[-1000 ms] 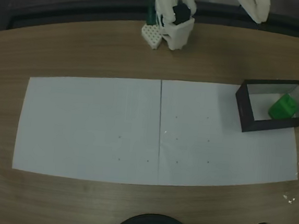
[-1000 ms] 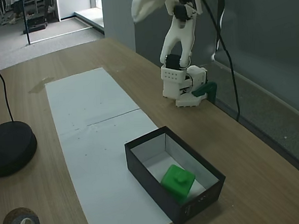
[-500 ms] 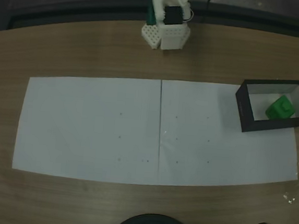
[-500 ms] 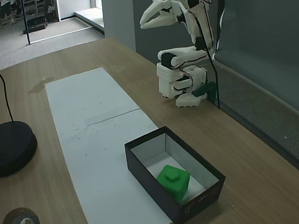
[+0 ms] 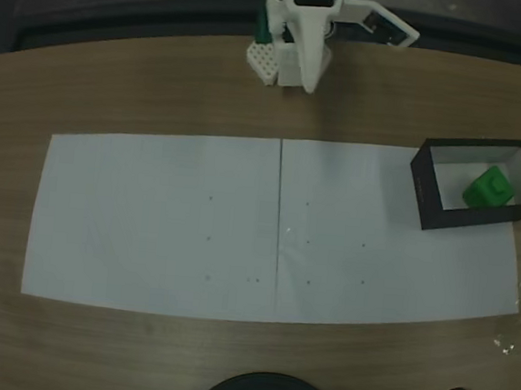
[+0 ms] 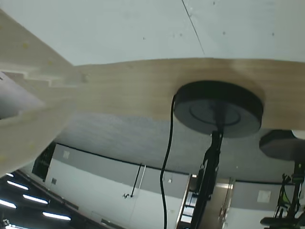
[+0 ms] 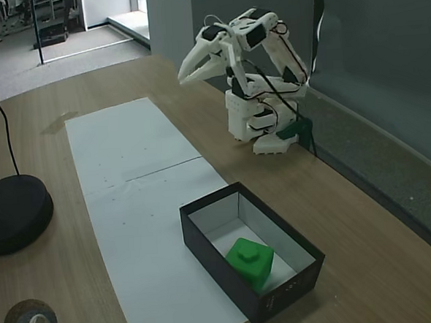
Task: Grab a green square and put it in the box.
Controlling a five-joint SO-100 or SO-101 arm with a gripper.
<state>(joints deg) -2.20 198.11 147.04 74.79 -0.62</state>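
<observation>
Wood-grain laminate covers your worktop (image 7: 77, 287), matte and brown, with a long white paper sheet (image 7: 131, 210) taped flat along it. Nearest the camera in the angled fixed view, at about 5 o'clock, sits the box (image 7: 213, 238): rectangular, black card-like outer walls, white inside. The green square (image 7: 251, 262) rests on its floor, a glossy plastic cube with a round raised knob on its top face, apart from the walls on most sides. In the top-down fixed view the same box (image 5: 423, 186) sits at 3 o'clock with the green square (image 5: 489, 187) inside.

At 9 o'clock stands a round black lamp base (image 7: 14, 214). Farthest off, toward 12 o'clock, the white arm folds over its base, the tool (image 7: 186, 73) empty and with its fingers closed.

Judging by this, the placing is done; your step in hand is parking. Bring the arm down onto its rest slowly, keep the tool well away from the box, and avoid snagging the cables.
</observation>
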